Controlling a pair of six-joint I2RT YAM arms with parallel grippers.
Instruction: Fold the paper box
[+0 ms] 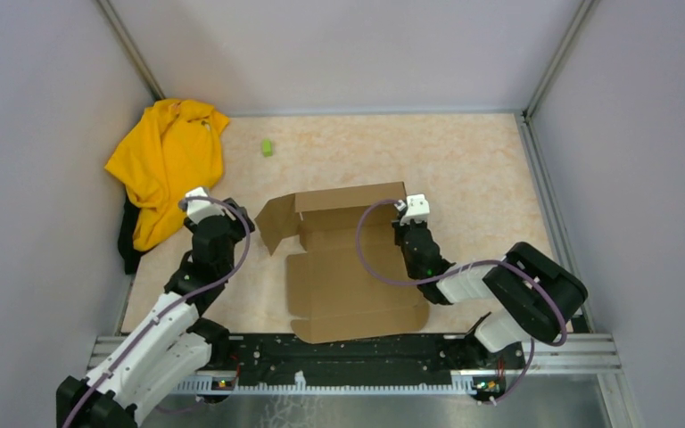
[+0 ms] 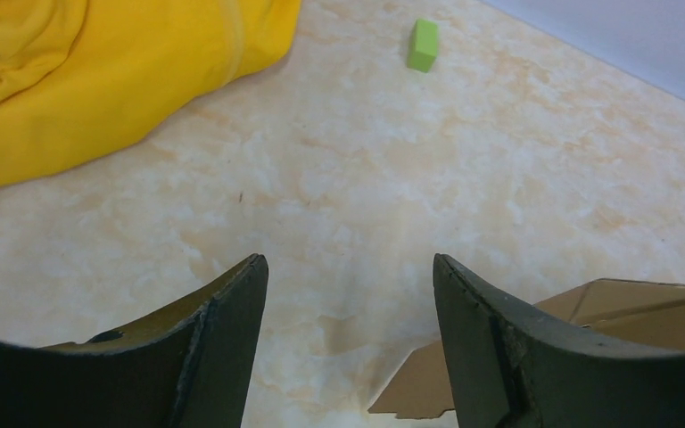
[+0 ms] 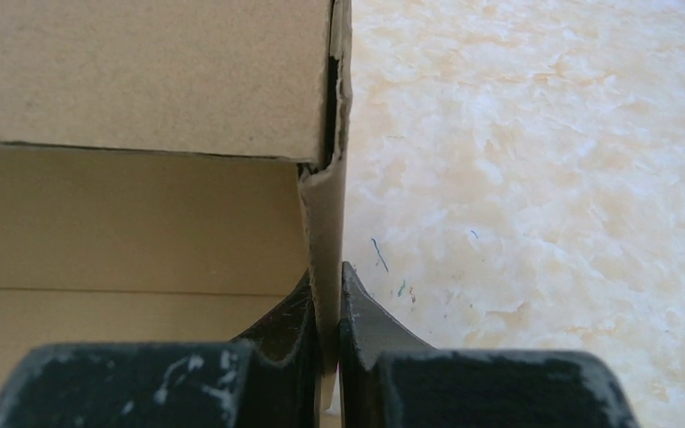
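Note:
The paper box (image 1: 348,267) is a brown cardboard sheet lying in the middle of the table, its far wall raised and a flap standing at its left end. My right gripper (image 1: 403,221) is at the box's right edge. In the right wrist view the gripper (image 3: 325,299) is shut on the upright right side wall of the paper box (image 3: 143,89), one finger inside and one outside. My left gripper (image 1: 198,207) hovers left of the box, above bare table. In the left wrist view it (image 2: 348,294) is open and empty, with a box flap corner (image 2: 428,383) low at the right.
A yellow cloth garment (image 1: 165,160) lies heaped at the far left corner, also in the left wrist view (image 2: 98,62). A small green block (image 1: 267,147) sits on the table behind the box, also in the left wrist view (image 2: 423,45). Grey walls enclose the table.

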